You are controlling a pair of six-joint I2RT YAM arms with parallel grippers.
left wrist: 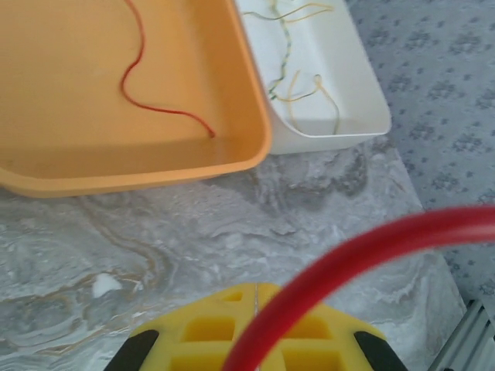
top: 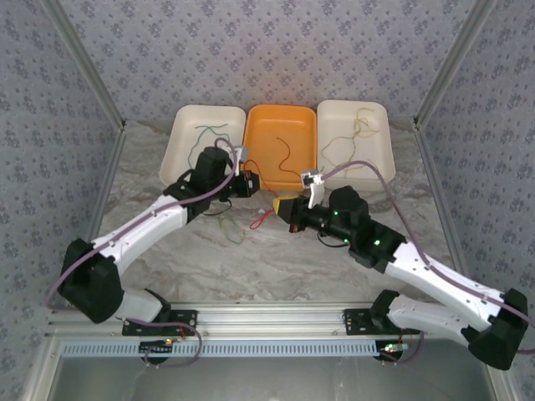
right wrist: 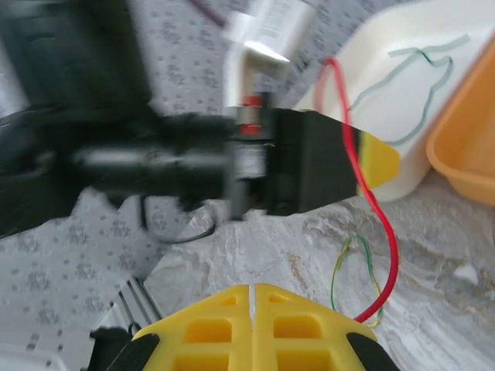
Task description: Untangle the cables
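A red cable (right wrist: 385,239) runs from my left gripper (right wrist: 377,158) across to my right gripper (right wrist: 253,287). My left gripper (left wrist: 256,286) is shut, and the red cable (left wrist: 371,247) crosses its yellow jaws close to the lens, apparently pinched there. The right gripper's jaws are shut with nothing visible in the seam; the cable passes behind its right finger. In the top view both grippers, left (top: 253,180) and right (top: 282,204), meet at mid-table with the red cable (top: 262,219) below them. Thin green and yellow cables (right wrist: 348,259) lie looped on the marble.
Three trays stand at the back: a white tray (top: 180,146) with a green cable, an orange tray (top: 305,125) with a red cable (left wrist: 135,69), and a white tray (top: 380,146) with yellow-cream cables (left wrist: 305,89). Patterned walls close in both sides.
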